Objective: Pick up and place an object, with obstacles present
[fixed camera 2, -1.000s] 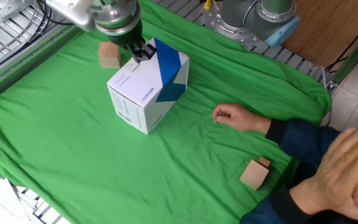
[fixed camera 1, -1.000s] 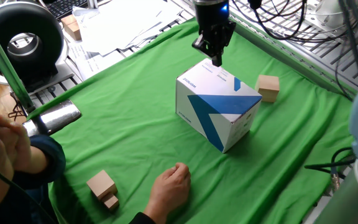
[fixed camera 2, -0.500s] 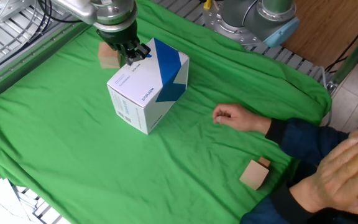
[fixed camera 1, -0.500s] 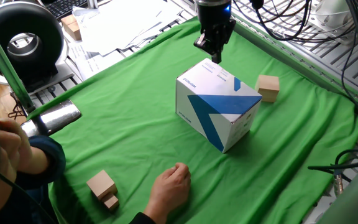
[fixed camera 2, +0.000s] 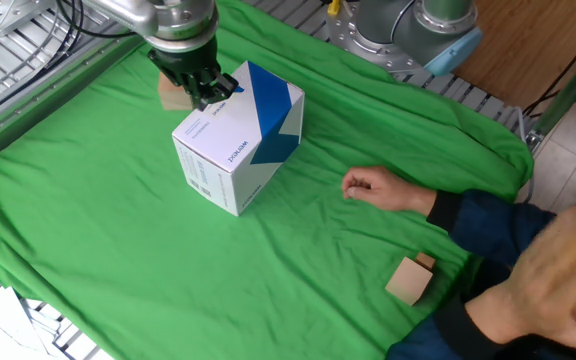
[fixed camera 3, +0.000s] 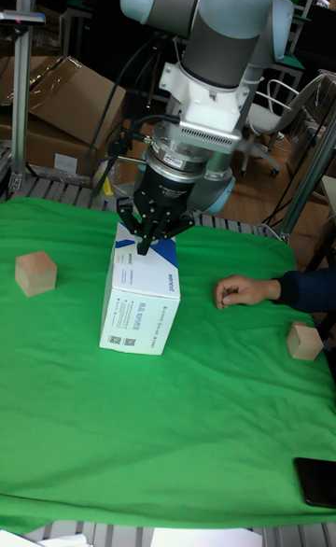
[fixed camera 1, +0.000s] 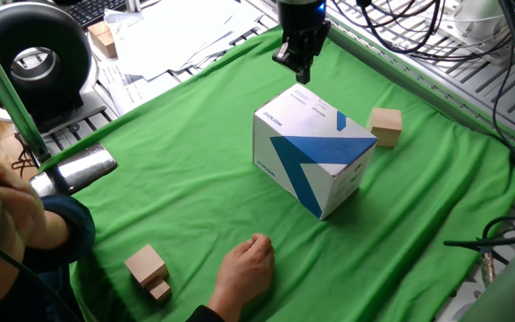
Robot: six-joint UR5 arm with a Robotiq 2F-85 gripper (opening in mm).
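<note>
We see the single grey-and-silver robot arm [fixed camera 3: 219, 20] reaching in from above, its thick jointed segments bent so that the wrist points straight down. At its end hangs the black two-finger gripper [fixed camera 3: 146, 246], also seen in one fixed view [fixed camera 1: 299, 73] and in the other fixed view [fixed camera 2: 206, 97]. Its slim dark fingers [fixed camera 1: 302, 70] are vertical, tips drawn close together with no clear gap between them, and we see nothing held in them. In the tall fixed view the round black collar above the fingers sits under a white flange. Whether the fingertips touch anything below, we cannot tell.
</note>
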